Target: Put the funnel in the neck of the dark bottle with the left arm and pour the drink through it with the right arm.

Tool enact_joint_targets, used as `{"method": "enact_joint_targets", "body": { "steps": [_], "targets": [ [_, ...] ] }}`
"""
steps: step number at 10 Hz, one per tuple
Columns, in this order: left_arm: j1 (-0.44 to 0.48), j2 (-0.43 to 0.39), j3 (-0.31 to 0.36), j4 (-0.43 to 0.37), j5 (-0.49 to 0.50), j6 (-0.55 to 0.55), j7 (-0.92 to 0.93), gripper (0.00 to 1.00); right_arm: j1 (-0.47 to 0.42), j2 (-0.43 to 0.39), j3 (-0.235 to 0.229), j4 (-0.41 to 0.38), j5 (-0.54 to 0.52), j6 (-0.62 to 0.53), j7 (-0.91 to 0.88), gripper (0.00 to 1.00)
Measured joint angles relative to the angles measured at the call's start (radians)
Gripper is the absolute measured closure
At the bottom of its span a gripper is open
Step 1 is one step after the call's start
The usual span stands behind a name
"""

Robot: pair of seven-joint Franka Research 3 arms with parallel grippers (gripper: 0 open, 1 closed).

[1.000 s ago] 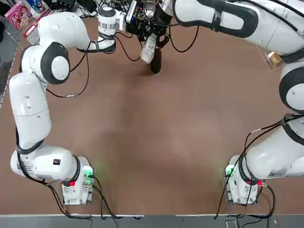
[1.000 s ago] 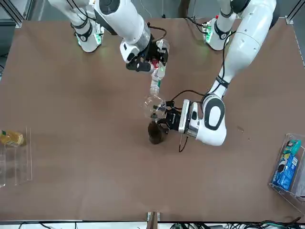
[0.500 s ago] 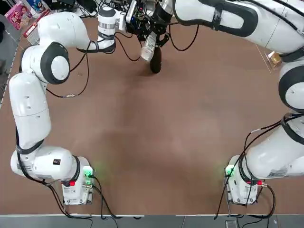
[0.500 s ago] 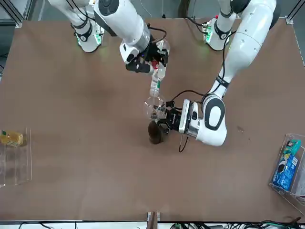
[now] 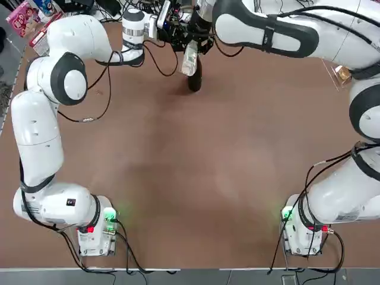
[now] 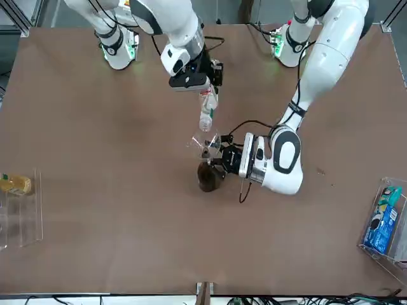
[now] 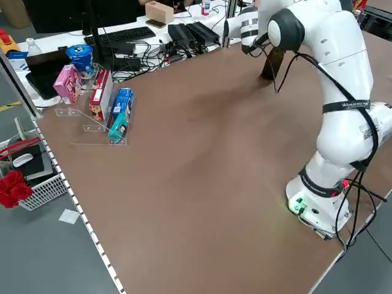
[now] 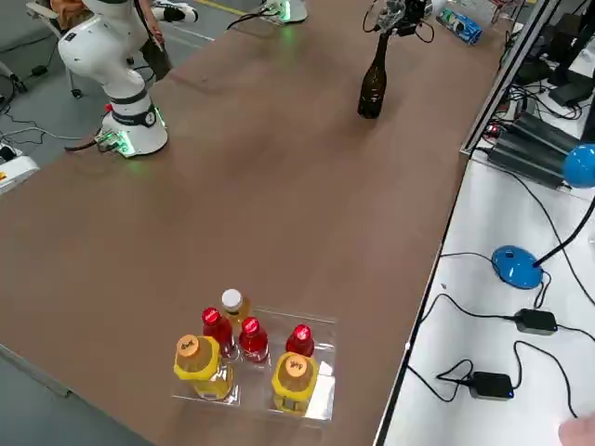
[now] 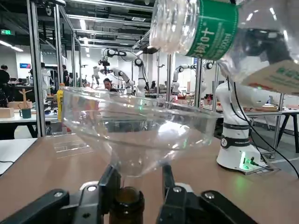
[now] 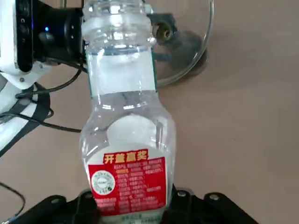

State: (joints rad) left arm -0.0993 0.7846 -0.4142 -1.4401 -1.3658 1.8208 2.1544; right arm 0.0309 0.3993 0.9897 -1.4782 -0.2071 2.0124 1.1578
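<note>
robotics lab | more robot arms (image 9: 124,74) | metal framing (image 9: 36,70) | monitors (image 7: 79,13)

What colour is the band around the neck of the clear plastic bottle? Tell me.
The band is green with white lettering; it shows best in the left wrist view.

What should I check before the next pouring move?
Dark brown glass bottle standing on the table: ok.
Clear round-rimmed funnel seated in its neck: ok.
Right claw holding the clear plastic bottle with the green-and-white label, above the funnel: ok.
Cap off the clear bottle: ok, bare threads show.
Left claw at the funnel's base: ok; firmness of hold, cannot tell.
Drink left to pour: cannot tell.
</note>
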Motion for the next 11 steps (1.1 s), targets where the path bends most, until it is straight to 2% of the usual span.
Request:
{"method": "enact_joint_targets", "body": {
  "steps": [2, 5, 6, 7, 8, 11],
  "targets": [
    [0.001, 0.0, 0.0, 0.002, 0.0, 0.0, -0.007, 0.46, -0.001, -0.029, 0.001, -0.006, -0.017, -0.024, -0.082, 0.58],
    [0.004, 0.0, 0.0, 0.004, 0.0, 0.0, -0.008, 0.02, -0.024, -0.084, -0.033, -0.006, -0.017, -0.104, -0.271, 0.58],
    [0.008, 0.0, 0.001, 0.007, 0.0, 0.0, -0.008, 0.01, -0.031, -0.094, -0.06, -0.006, -0.013, -0.115, -0.341, 0.58],
    [0.015, 0.0, 0.003, 0.013, 0.008, 0.0, -0.008, 0.0, -0.038, -0.106, -0.097, -0.005, 0.007, -0.119, -0.424, 0.58],
    [0.027, 0.0, 0.005, 0.023, 0.043, 0.0, -0.008, 0.0, -0.042, -0.127, -0.157, -0.004, 0.059, -0.121, -0.535, 0.58],
    [0.105, -0.031, 0.006, 0.052, 0.232, -0.001, -0.008, 0.0, -0.051, -0.212, -0.394, 0.0, 0.22, -0.161, -0.964, 0.58]
  ]
}}
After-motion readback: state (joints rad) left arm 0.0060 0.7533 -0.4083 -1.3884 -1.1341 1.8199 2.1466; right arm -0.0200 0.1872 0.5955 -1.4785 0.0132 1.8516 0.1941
